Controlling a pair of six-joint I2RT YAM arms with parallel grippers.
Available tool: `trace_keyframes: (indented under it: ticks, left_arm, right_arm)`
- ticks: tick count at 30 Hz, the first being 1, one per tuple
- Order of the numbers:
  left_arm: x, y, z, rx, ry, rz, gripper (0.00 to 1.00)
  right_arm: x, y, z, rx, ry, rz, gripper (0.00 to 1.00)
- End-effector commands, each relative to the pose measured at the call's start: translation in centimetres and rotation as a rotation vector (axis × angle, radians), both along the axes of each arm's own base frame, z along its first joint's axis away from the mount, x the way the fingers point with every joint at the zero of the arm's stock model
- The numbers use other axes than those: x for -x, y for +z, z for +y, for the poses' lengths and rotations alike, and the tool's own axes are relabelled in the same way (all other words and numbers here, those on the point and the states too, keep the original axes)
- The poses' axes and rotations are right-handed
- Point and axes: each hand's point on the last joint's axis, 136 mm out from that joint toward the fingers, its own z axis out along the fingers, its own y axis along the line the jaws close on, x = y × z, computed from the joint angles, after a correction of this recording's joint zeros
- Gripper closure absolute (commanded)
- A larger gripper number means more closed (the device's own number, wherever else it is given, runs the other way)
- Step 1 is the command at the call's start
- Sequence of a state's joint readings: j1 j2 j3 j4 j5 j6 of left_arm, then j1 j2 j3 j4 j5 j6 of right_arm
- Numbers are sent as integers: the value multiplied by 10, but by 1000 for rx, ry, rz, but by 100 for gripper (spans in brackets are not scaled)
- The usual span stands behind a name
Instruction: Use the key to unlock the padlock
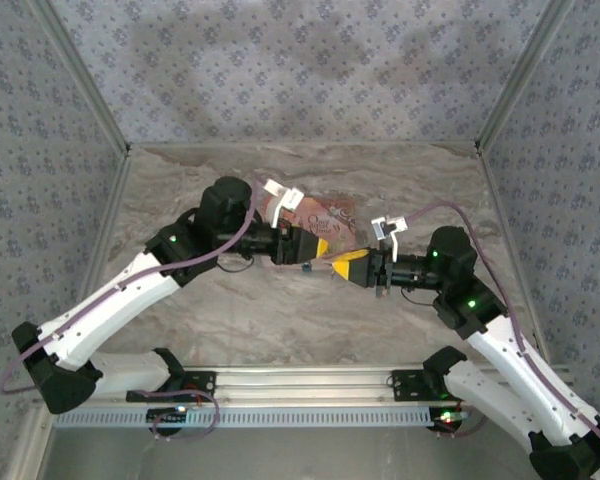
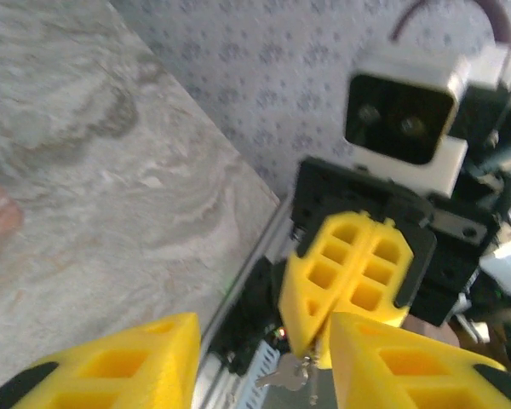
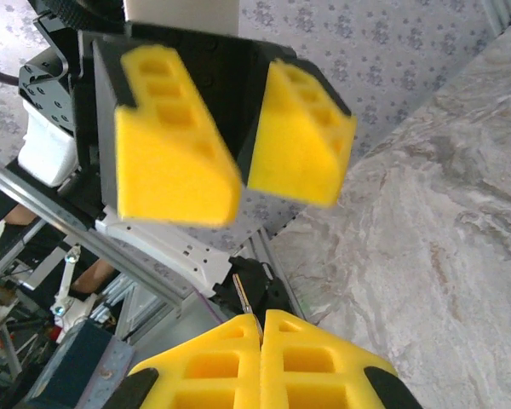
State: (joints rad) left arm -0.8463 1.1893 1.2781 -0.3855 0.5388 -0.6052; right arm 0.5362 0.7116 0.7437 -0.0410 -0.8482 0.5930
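My two grippers meet tip to tip above the middle of the table. The right gripper [image 1: 342, 266] is shut on the key, pinching it at its yellow fingertips. In the left wrist view the silver key [image 2: 289, 376] hangs from those closed tips. In the right wrist view its thin blade [image 3: 242, 296] sticks out past my right gripper [image 3: 260, 317]. The left gripper [image 1: 316, 246] is open, its fingers [image 3: 175, 162] standing apart just in front of the key with nothing between them. Seen from its own wrist, the left gripper [image 2: 262, 328] frames the key. The padlock is hidden.
A brown-pink printed packet [image 1: 325, 213] lies on the marble tabletop [image 1: 400, 180] just behind the grippers. Patterned walls close the back and both sides. A metal rail [image 1: 300, 380] with the arm bases runs along the near edge.
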Motion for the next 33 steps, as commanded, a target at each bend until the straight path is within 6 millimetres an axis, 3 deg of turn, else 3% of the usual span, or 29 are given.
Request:
trace_keyframes:
  ticks: [1,6,15,18,26,32,33]
  left_arm:
    - [-13,11,19,36,117,-35,51]
    - [-26,-31,37,-56,250,5,36]
    - [-36,-144,50,-221,428,124,19]
    - [-37,-172,52,-233,485,126,2]
    - [-47,-222,50,-215,567,93,2]
    - [-61,-234,49,-142,644,-54,2]
    - [-63,-238,49,-158,650,-62,2]
  right_arm:
    - [-9,5,-8,13,-70,-25,100]
    - [-35,-8,-24,64,-215,7,100]
    - [-103,-45,-65,292,-546,54,100]
    - [-132,-58,-74,372,-637,62,100]
    - [-231,-94,-93,526,-820,76,100]
    - [-294,-111,-93,557,-864,97,100]
    - [-304,-106,-91,552,-871,90,100]
